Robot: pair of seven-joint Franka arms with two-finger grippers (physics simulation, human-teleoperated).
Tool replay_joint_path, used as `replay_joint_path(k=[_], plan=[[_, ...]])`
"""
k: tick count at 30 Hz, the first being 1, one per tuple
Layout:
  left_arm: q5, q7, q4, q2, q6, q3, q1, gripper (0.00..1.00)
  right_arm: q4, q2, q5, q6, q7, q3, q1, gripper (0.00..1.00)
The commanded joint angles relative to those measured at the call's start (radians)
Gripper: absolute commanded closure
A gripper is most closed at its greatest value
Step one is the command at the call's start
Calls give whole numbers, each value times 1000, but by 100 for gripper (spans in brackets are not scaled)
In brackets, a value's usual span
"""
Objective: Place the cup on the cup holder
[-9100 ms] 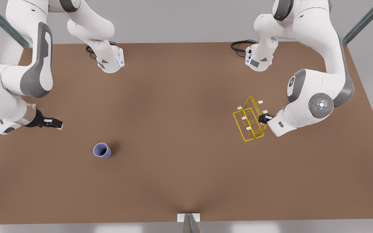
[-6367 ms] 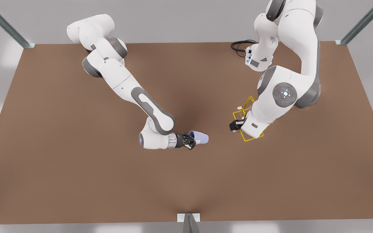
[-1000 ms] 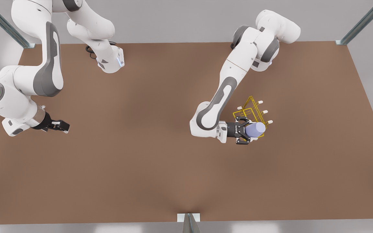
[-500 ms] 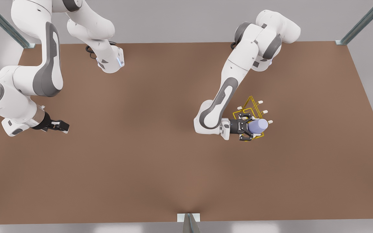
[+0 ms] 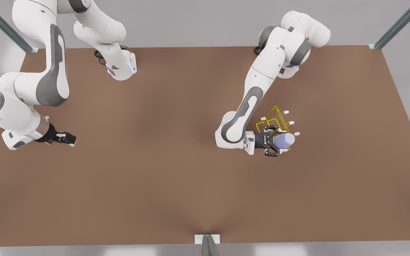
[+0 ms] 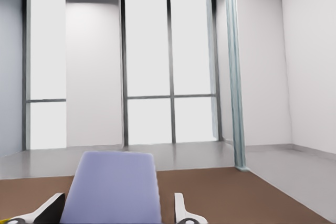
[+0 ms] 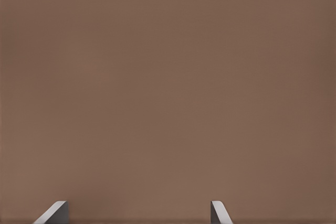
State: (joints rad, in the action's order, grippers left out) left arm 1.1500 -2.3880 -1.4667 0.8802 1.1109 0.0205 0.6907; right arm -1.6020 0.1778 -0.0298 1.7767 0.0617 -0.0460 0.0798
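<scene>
The lavender-blue cup [image 5: 285, 140] lies on its side in my left gripper [image 5: 274, 141], base pointing away from the wrist, over the near end of the yellow wire cup holder [image 5: 271, 121] at the front view's right. In the left wrist view the cup [image 6: 113, 182] sits between that gripper's [image 6: 118, 207] fingertips, with a gap between it and the right-hand one. Three white-tipped pegs [image 5: 291, 122] stick out just beyond the cup. My right gripper [image 5: 70, 139] waits open at the front view's far left, low over the bare table; its fingers [image 7: 58, 211] stand wide apart.
The brown table [image 5: 176, 177] carries both arm bases [image 5: 121, 69] at its far edge, each with a coiled black cable. Metal frame posts [image 5: 399, 25] stand at the far corners. A small bracket [image 5: 207, 240] sits at the near edge.
Over the last second my left gripper carried the cup a little toward the front view's right, further over the cup holder. The right arm stayed still.
</scene>
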Motion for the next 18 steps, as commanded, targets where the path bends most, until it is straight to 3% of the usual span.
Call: replay_joint_path(k=[1,10,15,18], plan=[[13,-30,0,-1,0,1,-2,0,0,-1,1,0,-2,0,0,0],[-10,-13,3,-26,-13,-7,18,0,0,0,1,0,-7,0,0,0],[-228,98,20,-109,-42,-25,153,0,0,0,2,0,-7,0,0,0],[-438,334,247,-161,-28,-149,156,0,0,0,2,0,-8,0,0,0]])
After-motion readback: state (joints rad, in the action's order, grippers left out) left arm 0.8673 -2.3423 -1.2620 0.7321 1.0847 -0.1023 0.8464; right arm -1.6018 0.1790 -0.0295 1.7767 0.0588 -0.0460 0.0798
